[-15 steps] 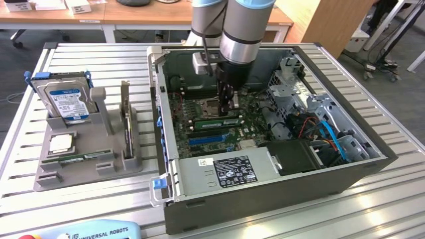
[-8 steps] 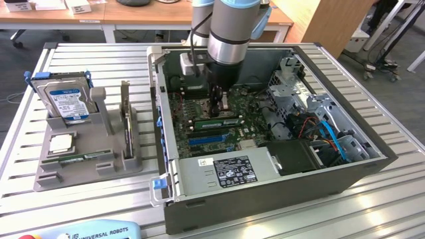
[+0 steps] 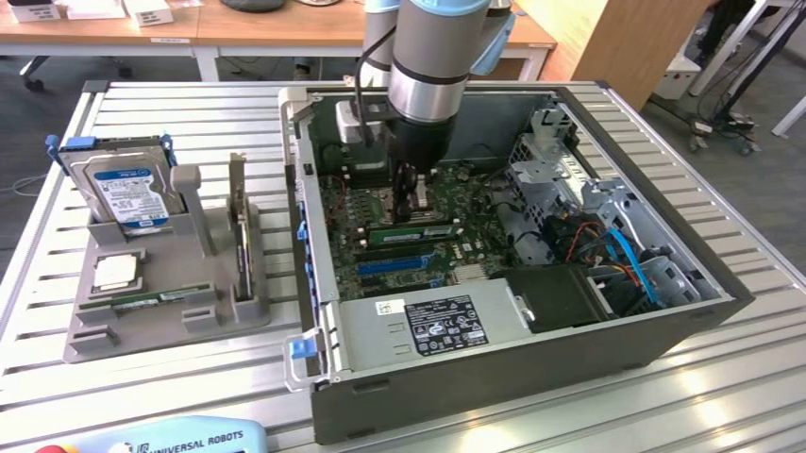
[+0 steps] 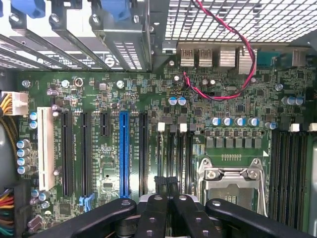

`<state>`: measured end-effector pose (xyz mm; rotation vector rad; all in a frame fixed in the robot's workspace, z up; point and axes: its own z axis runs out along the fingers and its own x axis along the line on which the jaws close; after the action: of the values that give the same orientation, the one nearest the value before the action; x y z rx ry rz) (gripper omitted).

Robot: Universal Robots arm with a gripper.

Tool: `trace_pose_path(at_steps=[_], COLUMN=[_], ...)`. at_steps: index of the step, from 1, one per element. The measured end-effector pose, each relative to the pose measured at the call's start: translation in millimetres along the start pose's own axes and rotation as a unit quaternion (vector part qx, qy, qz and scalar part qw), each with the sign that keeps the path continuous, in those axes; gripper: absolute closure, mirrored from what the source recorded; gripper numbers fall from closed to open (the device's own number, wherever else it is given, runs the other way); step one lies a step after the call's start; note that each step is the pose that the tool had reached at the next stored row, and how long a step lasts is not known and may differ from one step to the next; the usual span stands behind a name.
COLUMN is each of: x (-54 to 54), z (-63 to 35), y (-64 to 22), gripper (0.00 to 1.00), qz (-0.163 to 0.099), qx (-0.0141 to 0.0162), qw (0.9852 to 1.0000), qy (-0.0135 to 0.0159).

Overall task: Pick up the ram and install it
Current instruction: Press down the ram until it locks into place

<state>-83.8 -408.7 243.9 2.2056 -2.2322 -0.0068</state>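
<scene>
Here we are at the open computer case (image 3: 529, 373) on the desk (image 3: 718, 396), and the arm is plunged straight down into it, with the end effector (image 3: 410, 200) low over the motherboard (image 3: 377, 203). From the wrist view the end effector (image 4: 167, 187) is squeezed fully shut, its dark fingers (image 4: 153, 213) pressed side by side right above the bank of memory slots (image 4: 173, 153). Nothing is pinched between them. In the exterior view, the ram (image 3: 410, 229) shows as a long green stick lying along those slots, just at six o'clock from the fingertips, close enough that I can't tell if they touch it. So the pick-up looks done, and the stick appears to have reached its slot. I can't judge from here whether it is pushed fully home with the latches clicked, so that part I'd call open. Over at nine o'clock from the case sits the grey holder (image 3: 126, 332), with the blue-labelled hard drive (image 3: 126, 189) upright and the silver processor chip (image 3: 116, 272) lying flat, both well apart from the arm.
</scene>
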Motion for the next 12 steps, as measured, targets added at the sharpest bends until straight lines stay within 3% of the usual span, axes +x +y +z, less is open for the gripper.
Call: trace_pose_path(at_steps=[12], x=[0.0], z=[9.3], y=[0.2], gripper=[0.90], qz=[0.000], qx=[0.0000], qw=[1.0000], qy=[0.0000])
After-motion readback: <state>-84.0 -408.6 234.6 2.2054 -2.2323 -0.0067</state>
